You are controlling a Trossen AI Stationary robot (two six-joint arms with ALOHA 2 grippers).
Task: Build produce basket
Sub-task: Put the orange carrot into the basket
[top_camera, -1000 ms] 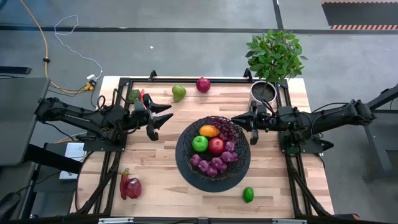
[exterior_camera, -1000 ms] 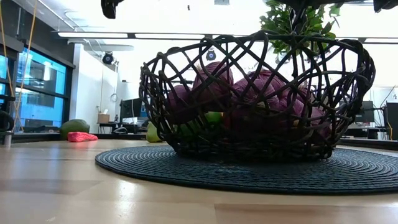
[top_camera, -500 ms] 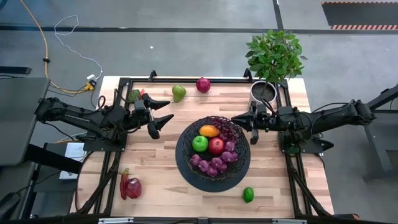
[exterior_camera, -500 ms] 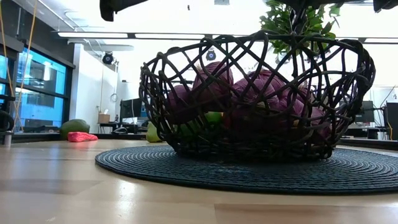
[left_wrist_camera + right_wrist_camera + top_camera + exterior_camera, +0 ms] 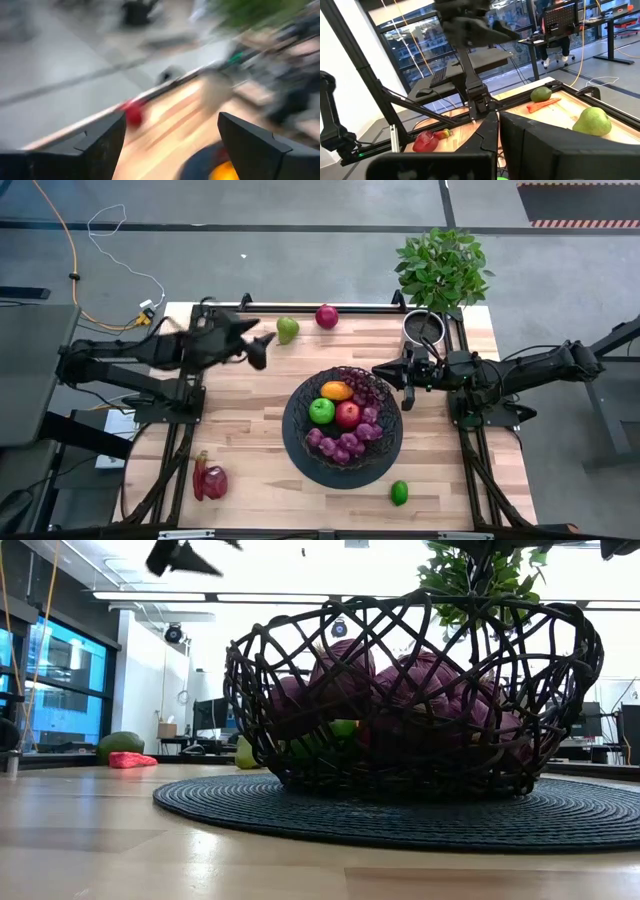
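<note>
- Left gripper [image 5: 258, 350] hangs spread and empty above the table's far left, just beside the green pear [image 5: 287, 329].
- Pear's stem end points away from the basket [image 5: 343, 427], which sits mid-table on a dark round mat [image 5: 296, 452].
- Right gripper [image 5: 391, 374], pressed together, waits at the basket's far right rim.
- Wooden table [image 5: 250, 450]; grey floor around.

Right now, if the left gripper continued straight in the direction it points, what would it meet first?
Probably the green pear: the left gripper, fingers open, points toward it near the table's far edge. It seems raised, so it might pass above.
</note>
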